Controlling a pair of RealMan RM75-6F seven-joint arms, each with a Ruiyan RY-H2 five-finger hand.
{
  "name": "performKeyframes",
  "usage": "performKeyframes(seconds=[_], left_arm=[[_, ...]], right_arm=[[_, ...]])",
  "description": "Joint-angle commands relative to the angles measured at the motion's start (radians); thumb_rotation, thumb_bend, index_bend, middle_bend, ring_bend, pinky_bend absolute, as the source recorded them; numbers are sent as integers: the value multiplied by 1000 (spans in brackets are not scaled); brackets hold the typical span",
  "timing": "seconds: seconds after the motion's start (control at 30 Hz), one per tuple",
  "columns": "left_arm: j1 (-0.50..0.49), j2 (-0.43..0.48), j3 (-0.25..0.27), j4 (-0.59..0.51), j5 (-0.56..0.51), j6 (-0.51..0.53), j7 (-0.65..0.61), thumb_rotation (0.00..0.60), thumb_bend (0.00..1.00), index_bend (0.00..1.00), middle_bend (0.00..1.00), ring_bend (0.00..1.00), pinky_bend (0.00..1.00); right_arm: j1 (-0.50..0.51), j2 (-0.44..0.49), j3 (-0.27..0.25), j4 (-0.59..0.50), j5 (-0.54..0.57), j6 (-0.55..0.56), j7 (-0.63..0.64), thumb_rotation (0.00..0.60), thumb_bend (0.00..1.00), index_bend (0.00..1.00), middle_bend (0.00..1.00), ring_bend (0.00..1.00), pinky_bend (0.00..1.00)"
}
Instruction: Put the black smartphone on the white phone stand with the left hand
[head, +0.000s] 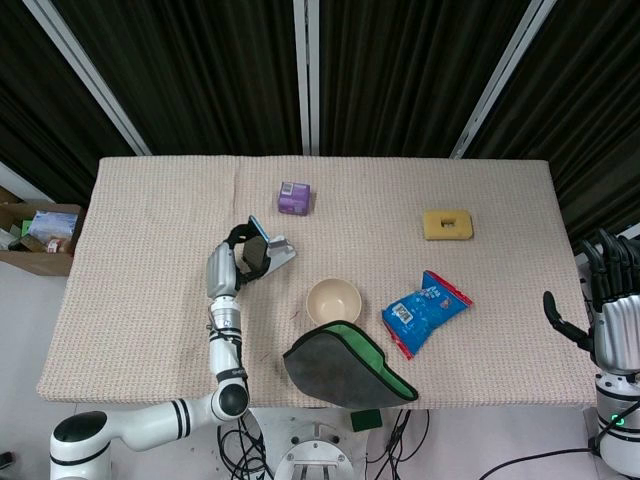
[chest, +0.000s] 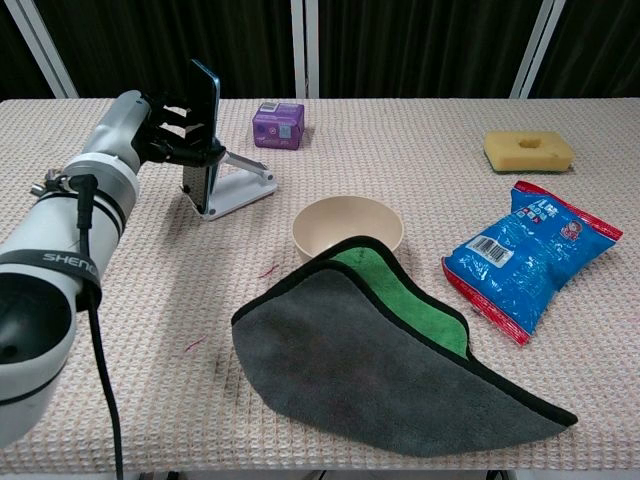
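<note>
My left hand (chest: 172, 133) (head: 240, 250) holds the black smartphone (chest: 207, 118) (head: 257, 240) upright by its edges. The phone stands tilted right over the white phone stand (chest: 232, 186) (head: 279, 251), its lower end at or on the stand's rest; I cannot tell whether it touches. My right hand (head: 608, 300) hangs open off the table's right edge, seen only in the head view.
Behind the stand sits a purple box (chest: 277, 124). A beige bowl (chest: 347, 227) is to the stand's right, with a grey-and-green cloth (chest: 385, 350) in front of it. Further right lie a blue snack bag (chest: 529, 253) and a yellow sponge (chest: 528, 150).
</note>
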Motion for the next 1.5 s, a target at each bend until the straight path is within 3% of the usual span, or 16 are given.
performKeyframes(seconds=[0.03,0.33,0.43,0.57,0.63,0.8,1.1,1.23,1.3,1.5], left_arm=[[-1,-4,-1,13,8,-3,0,600,312,548,605,283,219],[2,-13,2,32,17,-26,-3,600,311,513,566,280,217],[3,-13,9,38,29,-32,-4,600,308,395,506,258,214],[6,-10,26,45,63,-44,-29,600,300,161,343,182,211],[7,-9,31,50,75,-46,-34,600,293,98,272,144,208],[8,-11,37,60,91,-57,-42,600,276,49,177,76,200],[20,1,56,45,129,-54,-50,600,246,41,129,39,189],[44,37,72,-14,155,-39,-48,600,233,34,58,31,178],[73,93,95,-94,183,-25,-43,600,226,34,48,26,174],[217,402,203,-435,331,47,-35,600,184,51,35,12,179]], right_arm=[[0,-1,0,2,2,-1,2,593,397,0,0,0,0],[2,-7,0,11,7,-9,4,593,397,0,0,0,0],[1,-8,1,13,9,-7,5,594,397,0,0,0,0],[-2,-8,2,17,13,-7,11,593,397,0,0,0,0],[-2,-8,2,19,15,-7,13,593,397,0,0,0,0],[-3,-9,1,24,16,-8,18,595,397,0,0,0,0],[-4,-12,5,29,23,-7,19,593,396,0,0,0,0],[-6,-9,6,28,26,-6,19,593,397,0,0,0,0],[-9,-4,5,27,26,-7,19,592,396,0,0,0,0],[-26,38,-29,28,50,-62,1,594,369,0,0,0,0]])
